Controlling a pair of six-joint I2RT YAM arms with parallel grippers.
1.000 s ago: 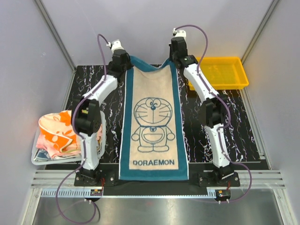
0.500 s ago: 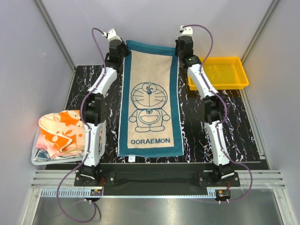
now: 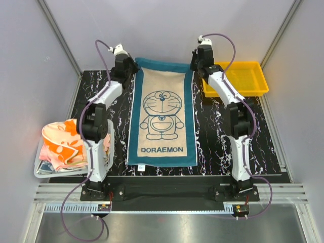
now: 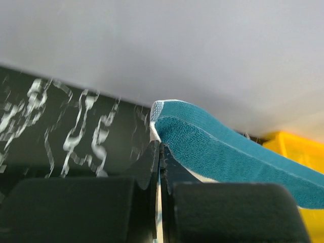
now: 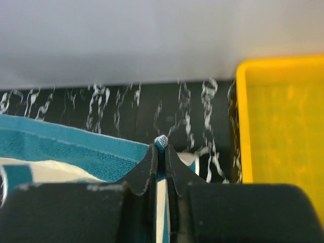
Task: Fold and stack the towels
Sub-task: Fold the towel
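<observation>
On the black table (image 3: pixel 215 134) the towel (image 3: pixel 162 86) had been drawn farther back and flattened. In the wrist views and from above, its far corners were seen pinched by the left gripper (image 4: pixel 160 148) and right gripper (image 5: pixel 161 150).

Lit brightly, evenly from above; threw soft, faint shadows; looked sharp overhead; blurred at close range in wrist views.

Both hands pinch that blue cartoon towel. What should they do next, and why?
Probably carry the far corners toward the near edge, folding it in half: the teal-bordered cream cloth towel has its far end held up off the table, and the left hand and right hand each pinch a far corner.
</observation>
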